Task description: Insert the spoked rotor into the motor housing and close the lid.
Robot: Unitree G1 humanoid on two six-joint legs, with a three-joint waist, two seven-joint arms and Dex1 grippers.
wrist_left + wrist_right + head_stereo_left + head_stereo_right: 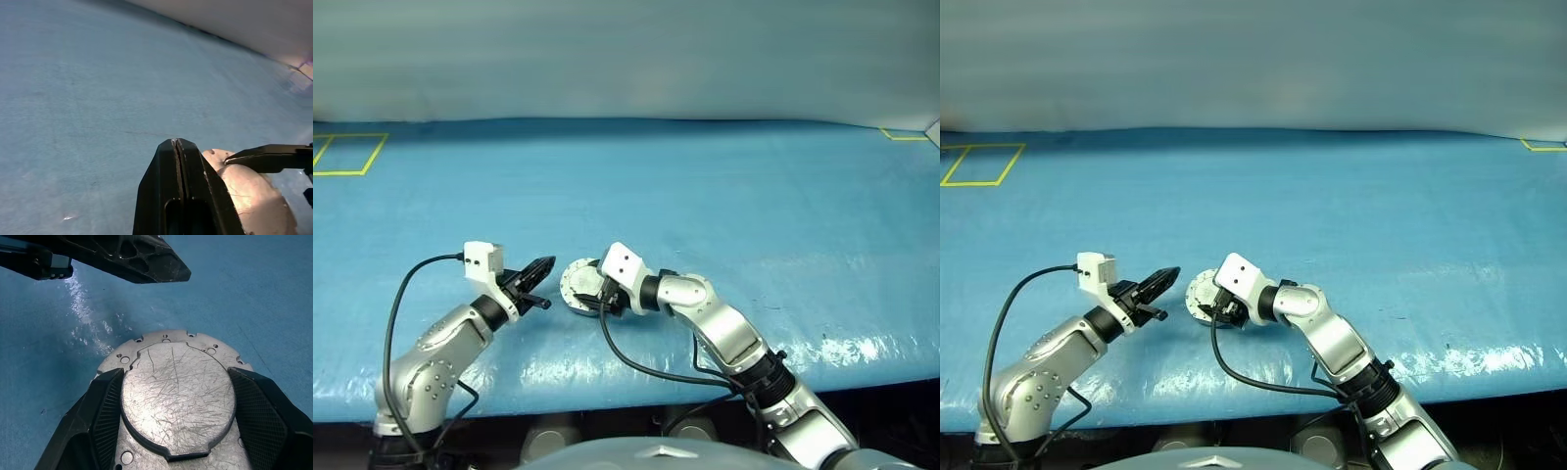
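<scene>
Lid (178, 391) lay shut over the housing, clamped in my right pincer (176, 426); left pincer (536, 274) closed, empty. Next: release cleanly.

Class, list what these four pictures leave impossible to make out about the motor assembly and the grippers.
- Spoked rotor: whether it sits inside; the closed lid covers it in the right wrist view.
- Motor housing: windings and hub hidden under that lid.
- Lid's near edge: cut off by the picture's edge and by the right gripper, whose fingers flank the raised centre.
- Lid in the left wrist view: partly hidden behind the shut left gripper.
- Head views: lid details too small.
</scene>
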